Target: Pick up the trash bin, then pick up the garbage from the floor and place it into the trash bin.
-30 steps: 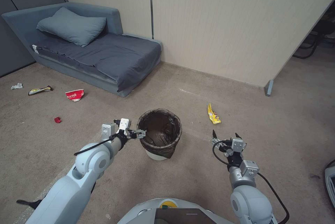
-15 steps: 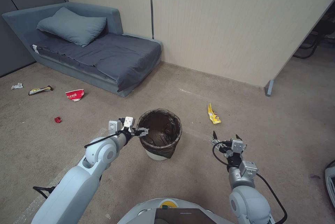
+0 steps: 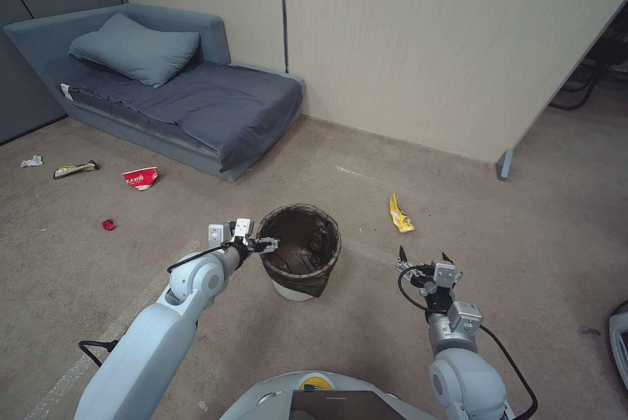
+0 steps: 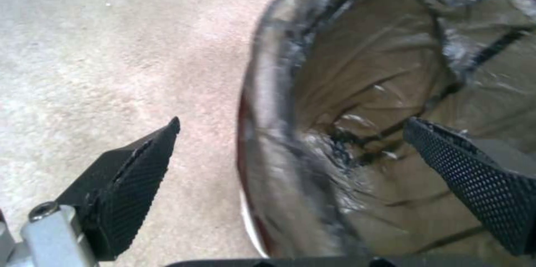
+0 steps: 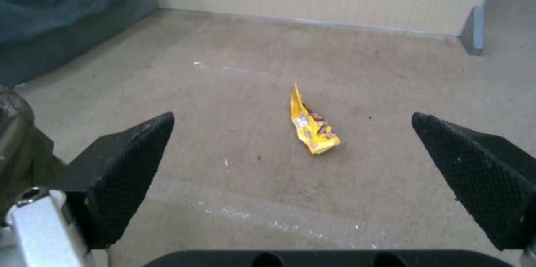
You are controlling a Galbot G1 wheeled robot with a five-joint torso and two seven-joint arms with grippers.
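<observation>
The trash bin [image 3: 307,279], a white bucket lined with a dark bag, stands on the carpet floor [image 3: 366,341] just ahead of me. My left gripper [image 3: 267,246] is open at its left rim. In the left wrist view this left gripper [image 4: 292,124] straddles the bin's rim [image 4: 268,91], one finger outside and one over the inside. My right gripper [image 3: 423,253] hangs open above the floor, right of the bin. The garbage includes a yellow wrapper [image 3: 401,214] ahead of the right gripper [image 5: 291,116], the same wrapper [image 5: 314,131] lying crumpled on the carpet.
More litter lies far left: a red-and-white packet [image 3: 140,178], a small red scrap [image 3: 108,224], a snack-bar wrapper [image 3: 75,169] and a white tissue [image 3: 31,161]. A grey sofa bed [image 3: 196,106] fills the back left. A beige partition wall [image 3: 425,47] stands behind, its foot [image 3: 503,165] on the floor.
My left arm has lowered its open gripper a little at the bin's left rim. The right arm and the litter have not moved.
</observation>
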